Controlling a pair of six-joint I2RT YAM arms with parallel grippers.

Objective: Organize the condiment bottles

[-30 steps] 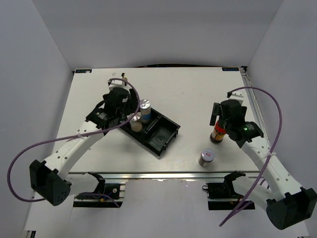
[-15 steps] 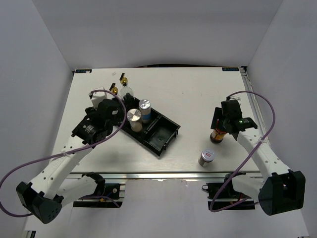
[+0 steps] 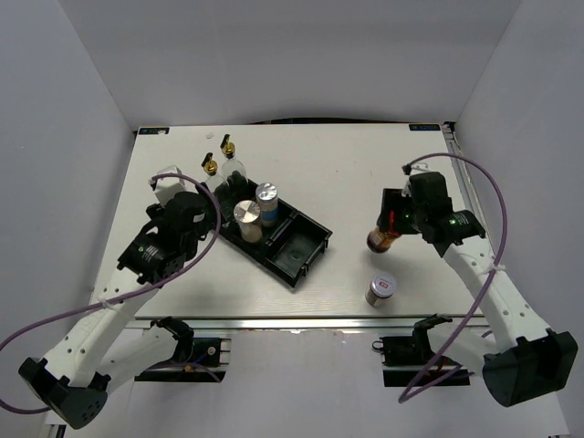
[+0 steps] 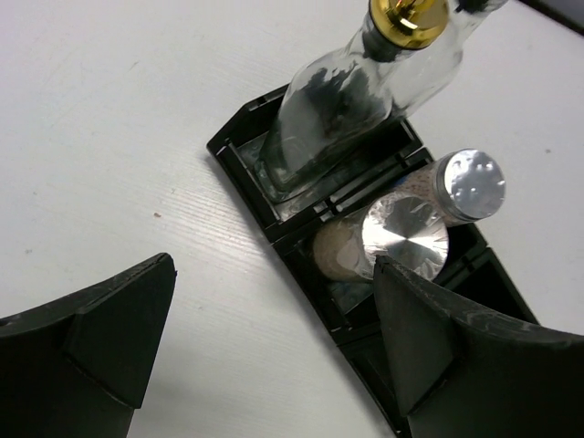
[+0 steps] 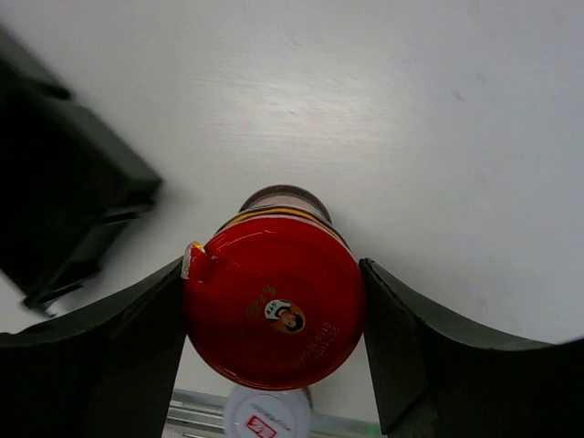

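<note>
My right gripper (image 3: 394,224) is shut on a dark jar with a red lid (image 3: 381,239), which hangs tilted with its base toward the left. In the right wrist view both fingers (image 5: 119,338) press the sides of the red lid (image 5: 274,310). My left gripper (image 3: 208,208) is open and holds nothing, just left of the black tray (image 3: 306,258). Two silver-lidded shaker jars (image 3: 246,212) (image 3: 266,192) stand in the tray's middle compartment. A clear glass bottle with a gold cap (image 4: 338,100) stands in its end compartment, and a second gold cap (image 3: 228,147) shows beside it.
A small jar with a white and red lid (image 3: 381,288) stands near the table's front edge, below the held jar. The tray's right compartment (image 3: 294,245) holds nothing. The table's right edge runs close to the right arm.
My right gripper closed on the red-lidded jar and carried it a little left, tilting it. My left gripper drew back from the tray toward the left and front, still open.
</note>
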